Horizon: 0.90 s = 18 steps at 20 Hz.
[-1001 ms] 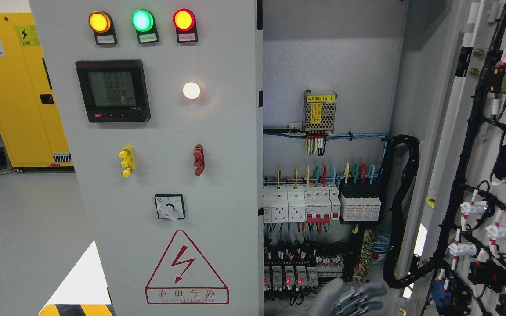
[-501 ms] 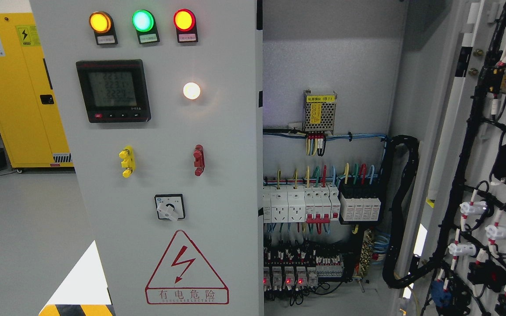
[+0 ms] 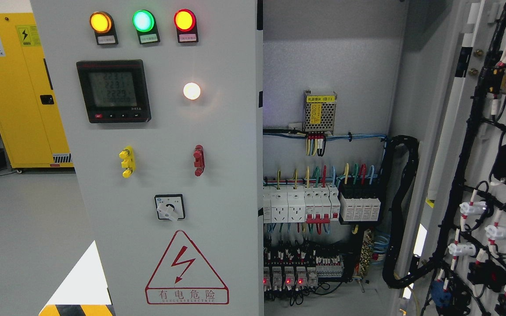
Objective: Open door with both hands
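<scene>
The grey electrical cabinet fills the head view. Its left door (image 3: pixel 218 131) is closed and carries three indicator lamps, a digital meter (image 3: pixel 113 91) and a rotary switch (image 3: pixel 169 207). The right door (image 3: pixel 477 145) is swung wide open at the picture's right, showing black wire bundles and parts on its inner face. Between them the cabinet interior (image 3: pixel 327 66) is exposed, with rows of breakers (image 3: pixel 321 204) and coloured wiring. Neither of my hands shows in the picture.
A yellow safety cabinet (image 3: pixel 20 87) stands at the far left on the grey floor (image 3: pixel 24 228). A black cable loop (image 3: pixel 404 210) hangs inside the cabinet near the open door's hinge side. A small power supply (image 3: pixel 319 111) is mounted on the back panel.
One second ago a grey robot hand showed at the bottom edge below the breakers. It dropped out of view half a second ago and stays out. The doors have not moved.
</scene>
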Each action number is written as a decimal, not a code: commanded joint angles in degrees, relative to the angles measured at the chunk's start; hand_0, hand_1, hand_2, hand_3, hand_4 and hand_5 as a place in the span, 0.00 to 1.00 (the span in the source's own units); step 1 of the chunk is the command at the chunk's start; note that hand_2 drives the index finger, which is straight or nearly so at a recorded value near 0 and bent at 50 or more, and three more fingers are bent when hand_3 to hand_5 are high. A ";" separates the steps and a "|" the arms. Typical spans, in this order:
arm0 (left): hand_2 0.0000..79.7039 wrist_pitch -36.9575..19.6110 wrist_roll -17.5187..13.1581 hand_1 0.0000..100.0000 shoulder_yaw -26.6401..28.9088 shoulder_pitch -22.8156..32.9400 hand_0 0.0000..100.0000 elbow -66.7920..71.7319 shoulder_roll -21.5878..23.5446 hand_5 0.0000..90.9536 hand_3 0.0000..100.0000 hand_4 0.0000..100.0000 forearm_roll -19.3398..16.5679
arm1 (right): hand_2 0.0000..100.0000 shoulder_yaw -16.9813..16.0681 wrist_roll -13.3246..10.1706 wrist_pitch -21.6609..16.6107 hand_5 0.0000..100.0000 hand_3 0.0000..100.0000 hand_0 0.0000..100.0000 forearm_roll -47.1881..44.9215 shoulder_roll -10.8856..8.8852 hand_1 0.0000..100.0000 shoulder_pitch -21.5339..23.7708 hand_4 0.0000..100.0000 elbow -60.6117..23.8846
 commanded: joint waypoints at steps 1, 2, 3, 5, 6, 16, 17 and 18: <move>0.00 -0.25 -0.20 0.00 11.58 -5.26 0.00 45.17 2.75 0.00 0.00 0.00 -0.86 | 0.00 1.76 -0.05 -0.02 0.00 0.00 0.20 -1.23 -0.02 0.12 -0.02 0.00 0.00; 0.00 -0.25 -0.20 0.00 11.57 -5.27 0.00 46.77 2.75 0.00 0.00 0.00 -1.30 | 0.00 1.76 -0.05 -0.02 0.00 0.00 0.20 -1.23 0.07 0.12 -0.02 0.00 0.00; 0.00 -0.25 -0.29 0.00 11.66 -5.01 0.00 48.09 2.58 0.00 0.00 0.00 -1.39 | 0.00 1.76 -0.05 -0.02 0.00 0.00 0.20 -1.23 -0.01 0.12 -0.02 0.00 0.00; 0.00 -0.16 -0.29 0.00 11.66 -4.48 0.00 49.67 2.58 0.00 0.00 0.00 -1.39 | 0.00 1.76 -0.05 -0.02 0.00 0.00 0.20 -1.23 0.07 0.12 -0.02 0.00 0.00; 0.00 -0.07 -0.29 0.00 11.66 -4.04 0.00 51.07 2.58 0.00 0.00 0.00 -1.48 | 0.00 1.76 -0.05 -0.02 0.00 0.00 0.20 -1.23 0.07 0.12 -0.02 0.00 0.00; 0.00 0.19 0.41 0.00 6.30 -3.07 0.00 59.18 2.93 0.00 0.00 0.00 -9.04 | 0.00 1.76 -0.05 -0.02 0.00 0.00 0.20 -1.23 -0.02 0.12 0.07 0.00 -0.09; 0.00 0.19 1.02 0.00 6.30 -3.25 0.00 59.17 3.19 0.00 0.00 0.00 -9.04 | 0.00 1.76 -0.05 -0.02 0.00 0.00 0.20 -1.23 -0.02 0.12 0.07 0.00 -0.27; 0.00 0.19 2.94 0.00 6.30 -3.25 0.00 59.17 3.28 0.00 0.00 0.00 -9.04 | 0.00 1.76 -0.05 -0.02 0.00 0.00 0.20 -1.23 -0.02 0.12 0.07 0.00 -0.35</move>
